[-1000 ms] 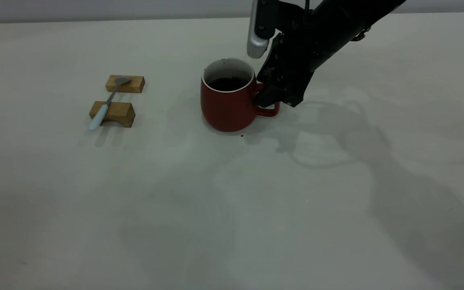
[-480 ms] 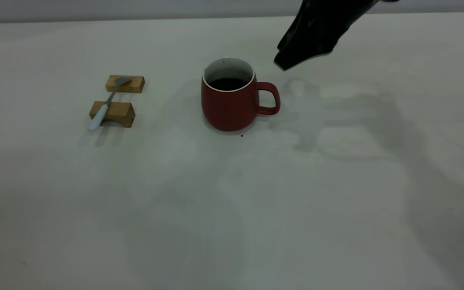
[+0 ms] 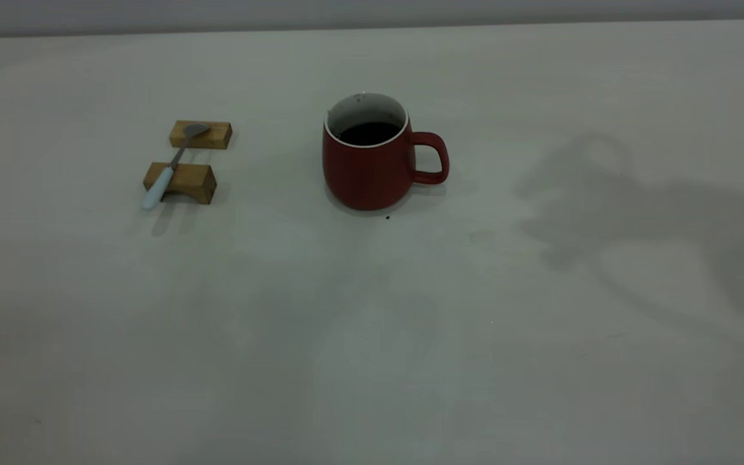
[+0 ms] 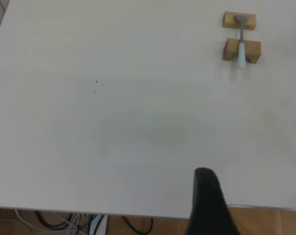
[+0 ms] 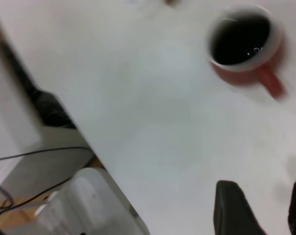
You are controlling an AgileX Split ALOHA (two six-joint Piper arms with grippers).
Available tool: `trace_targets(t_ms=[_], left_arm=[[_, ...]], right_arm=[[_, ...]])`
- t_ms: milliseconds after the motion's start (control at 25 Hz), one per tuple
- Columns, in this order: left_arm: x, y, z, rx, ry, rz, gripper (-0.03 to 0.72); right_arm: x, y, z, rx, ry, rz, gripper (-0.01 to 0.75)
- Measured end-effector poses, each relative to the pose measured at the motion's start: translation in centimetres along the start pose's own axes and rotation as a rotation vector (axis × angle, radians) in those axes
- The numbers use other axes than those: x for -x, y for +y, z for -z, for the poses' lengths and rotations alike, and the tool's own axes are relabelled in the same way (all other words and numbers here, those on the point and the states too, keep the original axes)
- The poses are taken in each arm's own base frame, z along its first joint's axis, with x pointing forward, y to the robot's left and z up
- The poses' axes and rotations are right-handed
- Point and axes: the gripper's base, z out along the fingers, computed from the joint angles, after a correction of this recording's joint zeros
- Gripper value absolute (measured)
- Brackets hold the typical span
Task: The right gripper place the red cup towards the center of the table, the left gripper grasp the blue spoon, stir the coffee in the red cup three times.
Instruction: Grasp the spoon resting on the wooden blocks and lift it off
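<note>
The red cup stands upright near the middle of the table, handle to the right, dark coffee inside. The blue spoon lies across two wooden blocks left of it. Neither gripper shows in the exterior view. In the right wrist view my right gripper is open and holds nothing, high above the table and well off from the red cup. In the left wrist view my left gripper shows only as a dark tip over the table's edge, far from the blue spoon.
The two tan wooden blocks hold the spoon off the table. A tiny dark speck lies just in front of the cup. An arm's shadow falls on the right side. Cables hang below the table edge.
My right gripper let go of the cup's handle, rose up and to the right, and left the exterior view. The cup and the spoon have not moved.
</note>
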Motion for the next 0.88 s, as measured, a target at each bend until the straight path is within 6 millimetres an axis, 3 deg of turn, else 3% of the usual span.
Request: trace_targets(t_ms=[160, 280, 440, 640, 880], left_arm=[[0.0, 0.0, 0.0, 0.0, 0.0, 0.0, 0.548], [0.0, 0.0, 0.0, 0.0, 0.0, 0.0, 0.548], [0.0, 0.0, 0.0, 0.0, 0.0, 0.0, 0.548], [0.0, 0.0, 0.0, 0.0, 0.0, 0.0, 0.548], [0.0, 0.0, 0.0, 0.0, 0.0, 0.0, 0.548]], right_arm=[[-3.2, 3.2, 4.9, -0.201, -0.042, -0.094, 0.321], [-6.5, 5.8, 6.7, -0.312, -0.082, -0.182, 0.323], [-11.9, 9.1, 7.8, -0.404, -0.096, -0.247, 0.344], [-17.9, 11.7, 8.5, -0.508, -0.143, -0.345, 0.35], [-22.9, 14.5, 7.9, -0.552, -0.164, -0.458, 0.35]])
